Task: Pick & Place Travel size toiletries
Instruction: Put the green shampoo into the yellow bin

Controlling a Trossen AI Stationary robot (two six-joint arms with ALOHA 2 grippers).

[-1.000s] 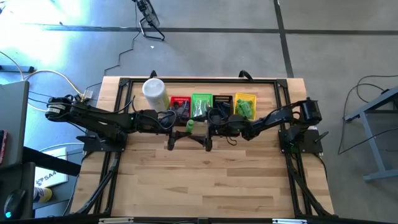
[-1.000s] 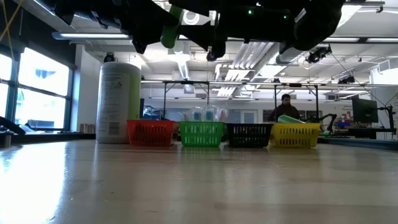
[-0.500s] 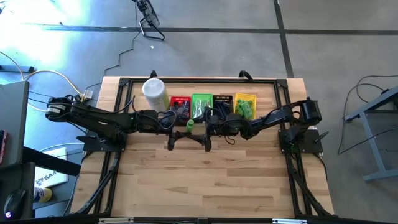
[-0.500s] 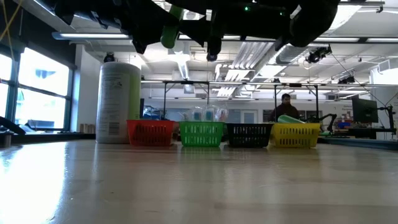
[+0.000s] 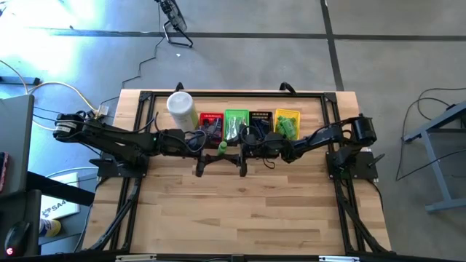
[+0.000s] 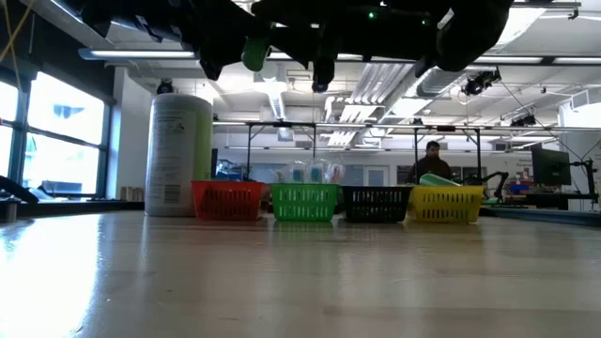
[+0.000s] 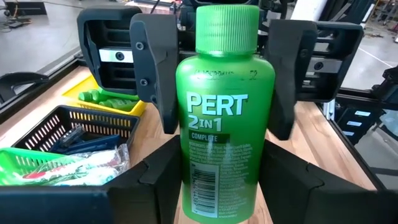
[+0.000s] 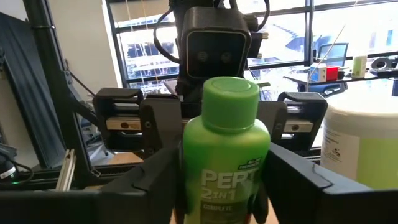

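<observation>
A bright green mini bottle [image 7: 225, 124] with a green cap stands upright in the air in front of the row of baskets, also seen from above [image 5: 222, 148]. My left gripper [image 7: 224, 183] comes from the table's left and is shut on the bottle's lower body. My right gripper [image 8: 227, 186] comes from the table's right and meets it head-on, with its fingers closed against the bottle higher up. More toiletries lie in the red [image 5: 211, 120], green [image 5: 234, 121], black [image 5: 260, 120] and yellow [image 5: 287, 122] baskets. My left gripper pinches the bottle's lower body [image 7: 188, 186] between its two fingers, one on each narrow side. It comes about level from the table's left. The bottle stands upright, cap up, lifted clear of the table. My right gripper has the bottle's upper body, just under the shoulder [image 7: 181, 93], between its two fingers [image 7: 155, 74]. It comes about level from the table's right, opposite my left gripper. The bottle's label side faces its wrist.
A tall white canister [image 5: 180, 108] stands at the far left, beside the red basket [image 6: 227, 200]. The four baskets line the far edge. The near part of the wooden table [image 5: 233, 211] lies bare. A person [image 6: 432, 160] sits in the room beyond.
My right gripper's fingers have closed in on the bottle's upper part. In the low view they now cover the bright gap beside it. The bottle and my left gripper have kept still.
</observation>
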